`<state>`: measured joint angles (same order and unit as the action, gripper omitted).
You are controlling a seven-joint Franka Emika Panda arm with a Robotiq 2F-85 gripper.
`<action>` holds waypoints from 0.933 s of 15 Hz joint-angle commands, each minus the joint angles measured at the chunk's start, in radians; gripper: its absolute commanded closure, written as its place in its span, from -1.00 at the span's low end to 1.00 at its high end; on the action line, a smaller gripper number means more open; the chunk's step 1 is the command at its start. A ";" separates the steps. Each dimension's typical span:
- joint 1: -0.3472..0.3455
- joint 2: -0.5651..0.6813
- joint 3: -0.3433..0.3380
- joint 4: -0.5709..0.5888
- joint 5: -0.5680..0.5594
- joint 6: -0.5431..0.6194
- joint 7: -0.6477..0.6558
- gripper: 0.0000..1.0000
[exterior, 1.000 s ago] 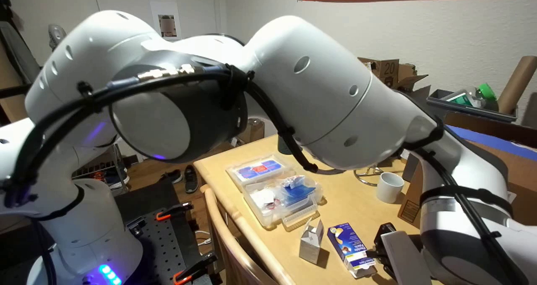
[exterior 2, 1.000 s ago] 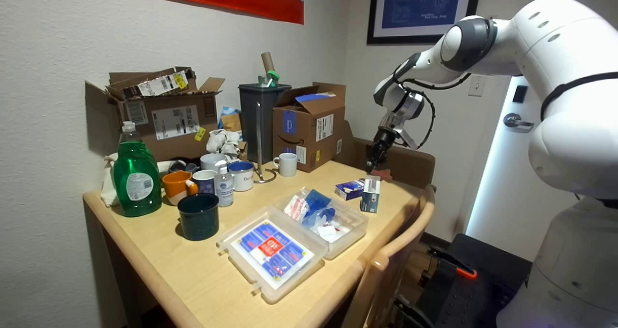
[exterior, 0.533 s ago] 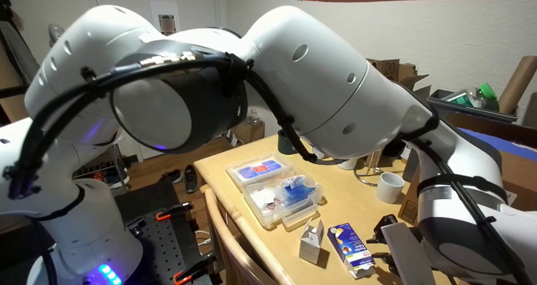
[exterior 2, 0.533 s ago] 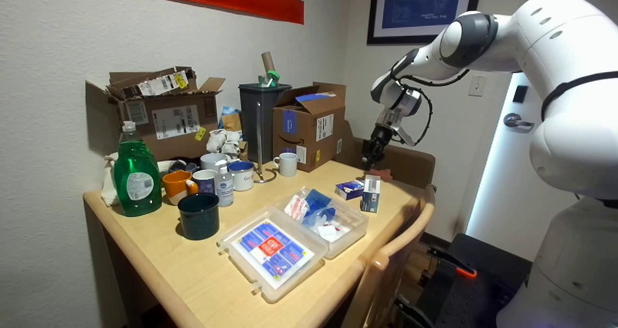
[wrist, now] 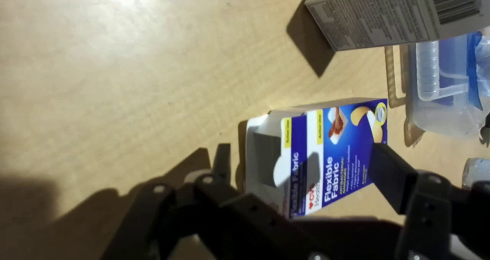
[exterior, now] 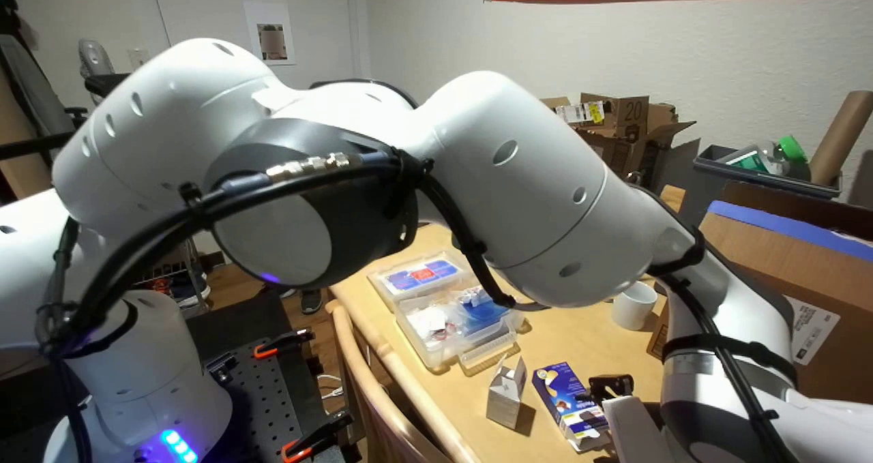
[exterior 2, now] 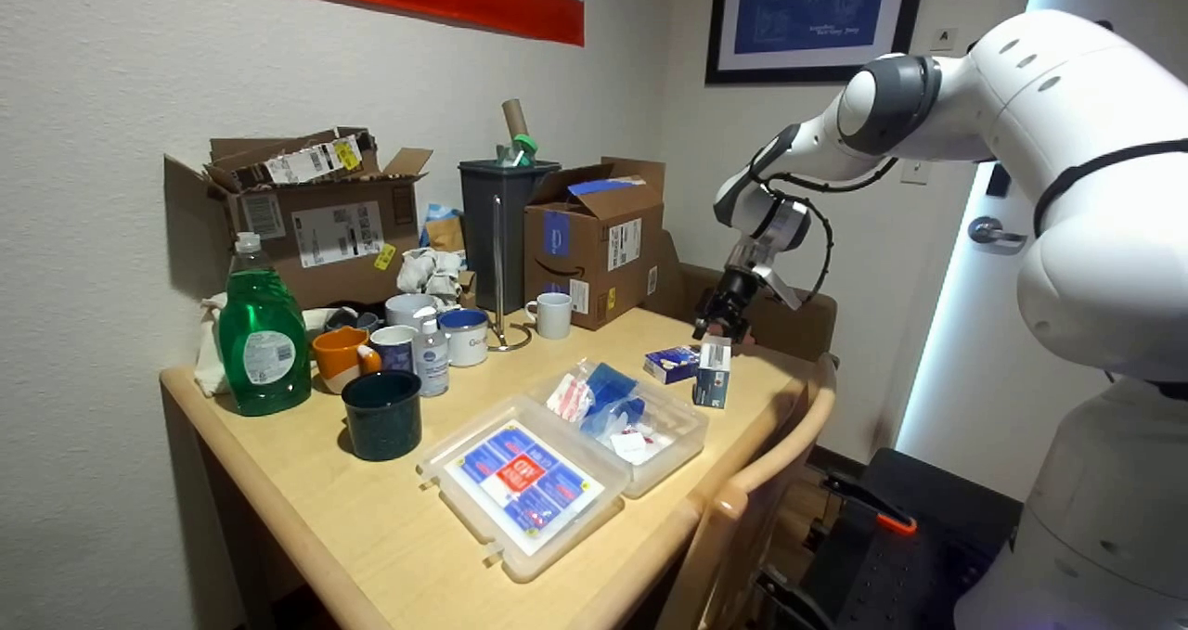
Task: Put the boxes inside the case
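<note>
Flexible Fabric bandage carton [wrist: 317, 152] lies on wooden table [exterior 2: 371, 528], one end open. Gripper [wrist: 302, 160] over it, fingers spread apart; contact unclear. Whitish-grey carton [exterior: 505, 398] upright just beside. Clear plastic case [exterior 2: 670, 463] opened flat nearby; both cartons outside it.

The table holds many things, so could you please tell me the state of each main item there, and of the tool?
Tool: wide open, holding nothing
Blue box: lying flat, one end open
White box: upright, top flaps raised
Case: open, items in one half
Amazon box: top flaps open
Soap bottle: upright, cap on
Clear bottle: upright
Orange mug: upright
Dark mug: upright
White mug: upright
</note>
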<state>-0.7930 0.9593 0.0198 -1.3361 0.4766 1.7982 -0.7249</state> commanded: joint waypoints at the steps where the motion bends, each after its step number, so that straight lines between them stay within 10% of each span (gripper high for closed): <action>1: -0.012 0.046 0.006 0.054 0.002 -0.032 0.018 -1.00; 14: -0.015 0.042 0.049 0.051 0.025 -0.031 0.003 -1.00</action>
<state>-0.8084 1.0188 0.0568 -1.2781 0.4896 1.7788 -0.7249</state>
